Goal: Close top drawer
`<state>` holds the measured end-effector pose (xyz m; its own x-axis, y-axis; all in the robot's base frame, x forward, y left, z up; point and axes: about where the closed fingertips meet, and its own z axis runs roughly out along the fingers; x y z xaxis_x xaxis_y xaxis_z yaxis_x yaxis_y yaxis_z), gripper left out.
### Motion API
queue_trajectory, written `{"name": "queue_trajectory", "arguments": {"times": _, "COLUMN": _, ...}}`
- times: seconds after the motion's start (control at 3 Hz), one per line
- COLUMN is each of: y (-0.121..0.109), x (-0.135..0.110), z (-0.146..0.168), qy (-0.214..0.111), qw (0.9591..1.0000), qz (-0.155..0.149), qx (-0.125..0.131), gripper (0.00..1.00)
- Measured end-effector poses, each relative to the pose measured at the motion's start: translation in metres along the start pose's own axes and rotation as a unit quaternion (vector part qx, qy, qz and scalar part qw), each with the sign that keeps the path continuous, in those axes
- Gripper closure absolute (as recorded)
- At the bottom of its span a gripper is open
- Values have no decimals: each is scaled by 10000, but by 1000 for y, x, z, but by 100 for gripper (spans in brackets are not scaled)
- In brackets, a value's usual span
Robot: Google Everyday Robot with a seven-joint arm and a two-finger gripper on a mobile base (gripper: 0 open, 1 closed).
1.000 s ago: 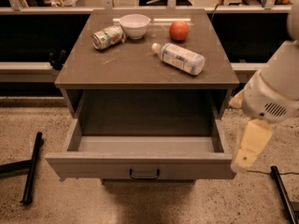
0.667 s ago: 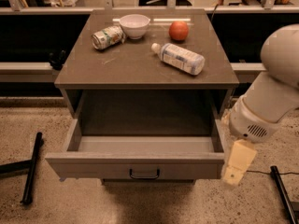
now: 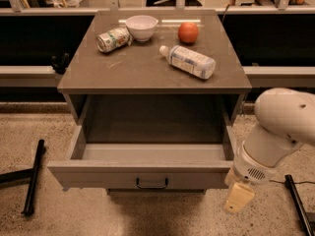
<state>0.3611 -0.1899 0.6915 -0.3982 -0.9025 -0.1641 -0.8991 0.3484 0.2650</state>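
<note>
Hanging at about 4 o'clock from the drawer's handle (image 3: 152, 183), the gripper (image 3: 239, 196) sits just outside and slightly below the right end of the front panel. It is partly open and closing; whether it touches the panel cannot be told from this view. The bulky white arm (image 3: 280, 132) reaches down to it from 3 o'clock.

The top drawer (image 3: 98, 173) is pulled far out of the cabinet toward 6 o'clock, its front panel facing the camera and its box open to view beneath the desk (image 3: 128, 70).

That low, off-corner spot looks like a staging place. From in front of the panel the gripper could press flat against it and drive it toward 12 o'clock, so no hold on the handle would be needed. A push near the centre would probably run the drawer in straighter than one at the corner.

On the desk a bowl (image 3: 141, 27) and a tipped can (image 3: 113, 38) sit at 11 o'clock. An orange fruit (image 3: 188, 32) sits at 1 o'clock, and a bottle (image 3: 187, 61) lies on its side near it. The round ones might roll if the drawer is shut hard, so a gentle close seems wise.
</note>
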Motion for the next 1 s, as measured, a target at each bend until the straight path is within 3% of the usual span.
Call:
{"name": "queue_trajectory", "arguments": {"times": 0.33, "y": -11, "x": 17, "z": 35, "qy": 131, "qw": 9997, "qz": 176, "qx": -43, "gripper": 64}}
{"name": "queue_trajectory", "arguments": {"times": 0.67, "y": -31, "x": 27, "z": 65, "qy": 330, "qw": 9986, "qz": 400, "qx": 130, "gripper": 88}}
{"name": "queue_trajectory", "arguments": {"times": 1.0, "y": -62, "x": 28, "z": 81, "qy": 312, "qw": 9948, "qz": 798, "qx": 554, "gripper": 100}}
